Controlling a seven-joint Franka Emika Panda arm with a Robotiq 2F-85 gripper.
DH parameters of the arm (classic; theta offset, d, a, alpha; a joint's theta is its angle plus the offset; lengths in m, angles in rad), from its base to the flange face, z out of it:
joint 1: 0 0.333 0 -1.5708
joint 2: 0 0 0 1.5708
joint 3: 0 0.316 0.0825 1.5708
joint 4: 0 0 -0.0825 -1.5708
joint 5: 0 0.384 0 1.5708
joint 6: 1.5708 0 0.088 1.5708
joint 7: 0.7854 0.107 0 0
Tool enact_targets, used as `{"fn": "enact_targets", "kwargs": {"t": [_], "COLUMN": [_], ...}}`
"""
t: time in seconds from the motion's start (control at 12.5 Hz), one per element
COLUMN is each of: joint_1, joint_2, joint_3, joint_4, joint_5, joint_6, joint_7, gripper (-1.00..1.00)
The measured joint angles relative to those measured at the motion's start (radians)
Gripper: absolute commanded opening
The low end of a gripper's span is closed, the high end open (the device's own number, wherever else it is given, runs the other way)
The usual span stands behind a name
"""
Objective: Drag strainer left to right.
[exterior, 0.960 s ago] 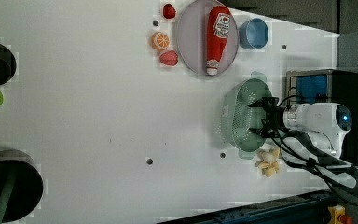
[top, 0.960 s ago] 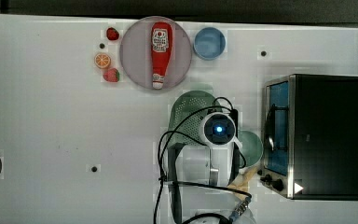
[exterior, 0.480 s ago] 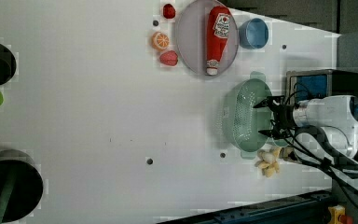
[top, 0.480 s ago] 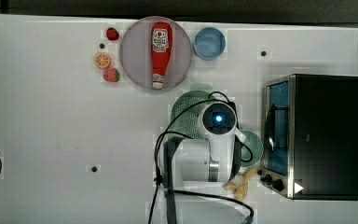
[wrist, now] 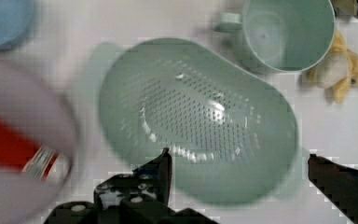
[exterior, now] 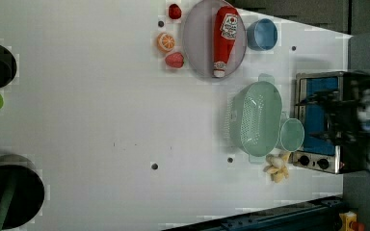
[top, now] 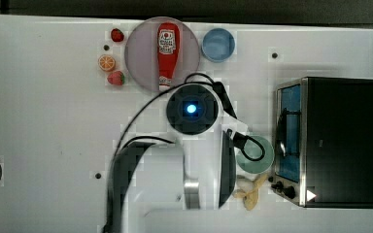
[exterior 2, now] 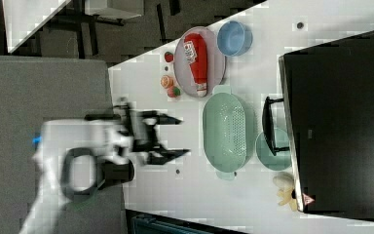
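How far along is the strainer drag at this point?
Looks done: the strainer rests on the table beside the mug, near the toaster oven. In hand: nothing; the gripper is open, fingers empty, up off the strainer in the right view. Left: apparently nothing.

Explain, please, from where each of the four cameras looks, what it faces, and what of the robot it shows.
Top view: overhead, facing straight down on the white table; the arm's wrist and body cover the middle.
Left view: high above, tilted; strainer beside the mug; blurred arm at the left view's right edge.
Right view: high, from the opposite side; the open gripper hangs apart from the strainer.
Wrist view: on the arm, looking down on the strainer; fingertips show.
Shared: left and right views both show the ketchup bottle on the plate.
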Motion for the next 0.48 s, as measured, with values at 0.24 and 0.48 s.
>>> {"fn": "enact_targets", "kwargs": {"t": [0.24,0.48], "joint_1": [0.006,-0.004], "joint_2": [-0.14,-0.228], "joint_3": [0.003,-0.025], "joint_4": [0.107,0.207], "joint_5": [0.112,0.128], "joint_6": [-0.176,-0.331], "joint_7": [-0.137,-0.265], "gripper": [1.0,1.0]}}
